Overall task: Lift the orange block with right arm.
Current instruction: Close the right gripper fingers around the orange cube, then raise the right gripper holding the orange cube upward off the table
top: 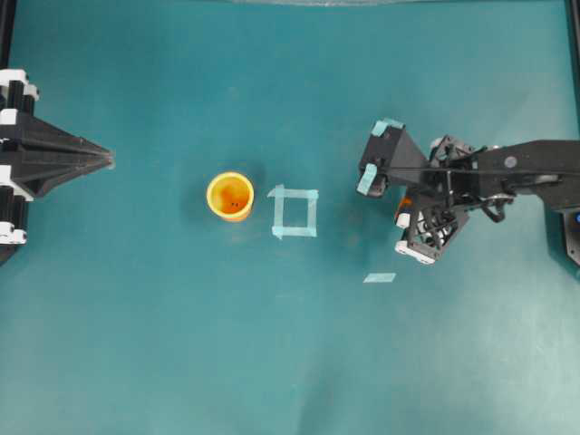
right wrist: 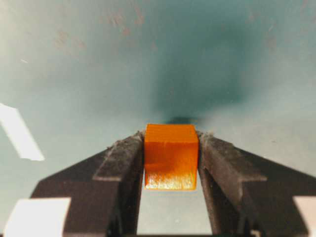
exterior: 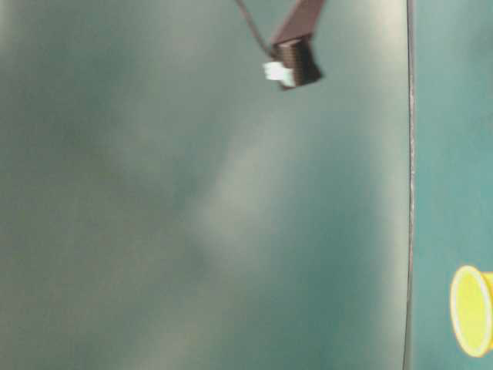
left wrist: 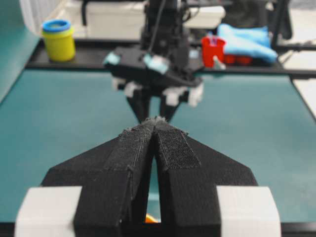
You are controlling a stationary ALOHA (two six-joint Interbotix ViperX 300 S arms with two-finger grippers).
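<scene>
1. Though the overhead view hides almost all of the orange block under the right arm's head, the right wrist view shows it plainly: it sits between the two fingers of the right gripper, one dark pad against each side face.
2. Both pads look flush with the cube's sides, with no gap visible, so I judge the pincer closed to the block's width and gripping it; whether the hold is firm cannot be told.
3. Seen from above, the right arm reaches in from the right edge, its head over the table to the right of the taped square and well apart from the yellow-orange cup.
4. At the left edge the left gripper points inward, its fingertips pressed together on nothing.
5. The block's underside is not clearly visible in any view, so whether it has left the table cannot be told; the step in hand appears to be starting the lift.
6. Next comes the rest of the straight upward raise, keeping the squeeze steady so the cube does not slip or twist between the pads.
</scene>
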